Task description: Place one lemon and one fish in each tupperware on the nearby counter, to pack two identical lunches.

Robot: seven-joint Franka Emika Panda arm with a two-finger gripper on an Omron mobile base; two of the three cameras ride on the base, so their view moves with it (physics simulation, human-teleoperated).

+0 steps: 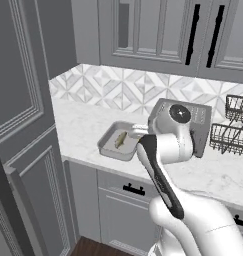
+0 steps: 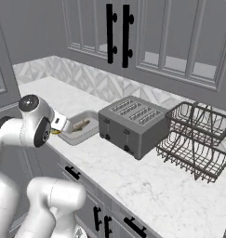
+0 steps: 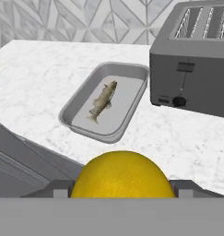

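A bright-yellow lemon (image 3: 121, 175) sits between my fingertips at the bottom of the hand view, with my gripper (image 3: 120, 190) shut on it. In the right base view the gripper (image 2: 58, 124) hangs by the counter's front edge, just left of the tupperware (image 2: 90, 114), and a sliver of lemon (image 2: 55, 132) shows under it. The light-grey tupperware (image 3: 81, 94) lies on the white marble counter (image 3: 35, 73) ahead of the hand. A slender fish (image 3: 103, 99) lies inside it, also seen as the fish (image 1: 121, 139) in the tupperware (image 1: 107, 146) and the fish (image 2: 81, 126).
A grey toaster (image 2: 133, 123) stands right beside the tupperware, on its right; the toaster (image 3: 196, 60) fills the hand view's upper right. A dark wire rack (image 2: 198, 139) stands further right. A tall grey cabinet (image 1: 18, 125) closes the counter's left end.
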